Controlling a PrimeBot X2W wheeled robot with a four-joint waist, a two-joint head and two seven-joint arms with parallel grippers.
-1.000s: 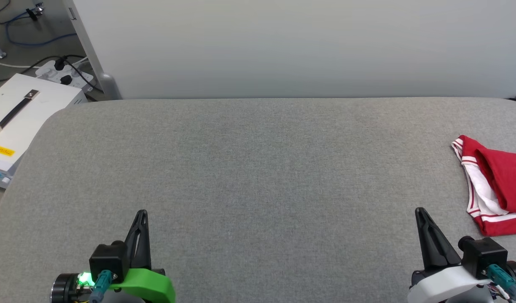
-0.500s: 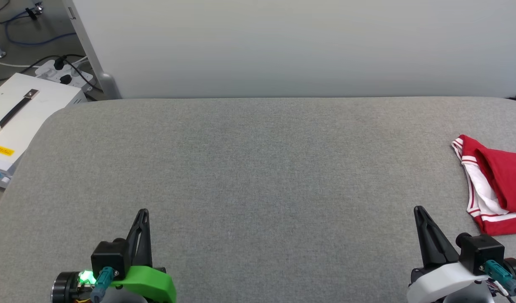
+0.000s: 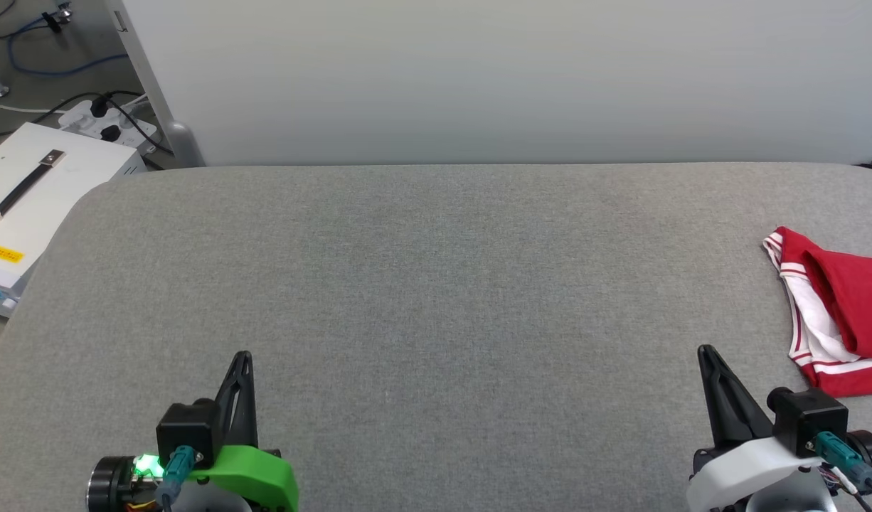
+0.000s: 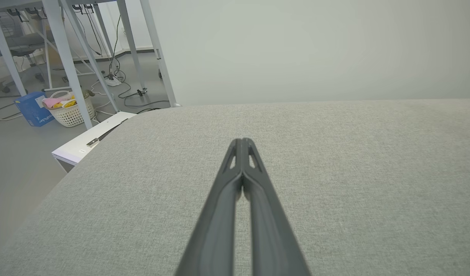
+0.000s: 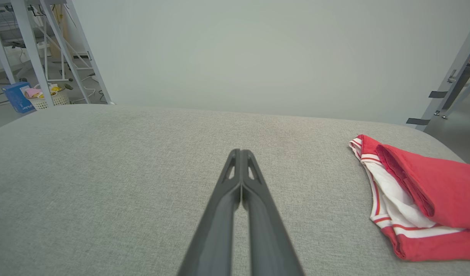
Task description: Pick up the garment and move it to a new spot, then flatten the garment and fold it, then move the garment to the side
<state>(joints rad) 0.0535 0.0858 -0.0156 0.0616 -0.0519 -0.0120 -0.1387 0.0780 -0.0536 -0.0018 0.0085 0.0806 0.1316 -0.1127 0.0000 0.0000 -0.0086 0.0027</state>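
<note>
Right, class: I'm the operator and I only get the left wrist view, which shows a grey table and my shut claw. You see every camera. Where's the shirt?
Observer: The shirt lies at the right end of the grey table, cut off by the head view's right edge.
Operator: Is it spread flat?
Observer: No, it is folded over on itself, red on top with a white, stripe-trimmed sleeve showing beneath.
Operator: And the other claw?
Observer: The right claw is shut and empty, apart from the shirt, which lies off to its right.
</note>
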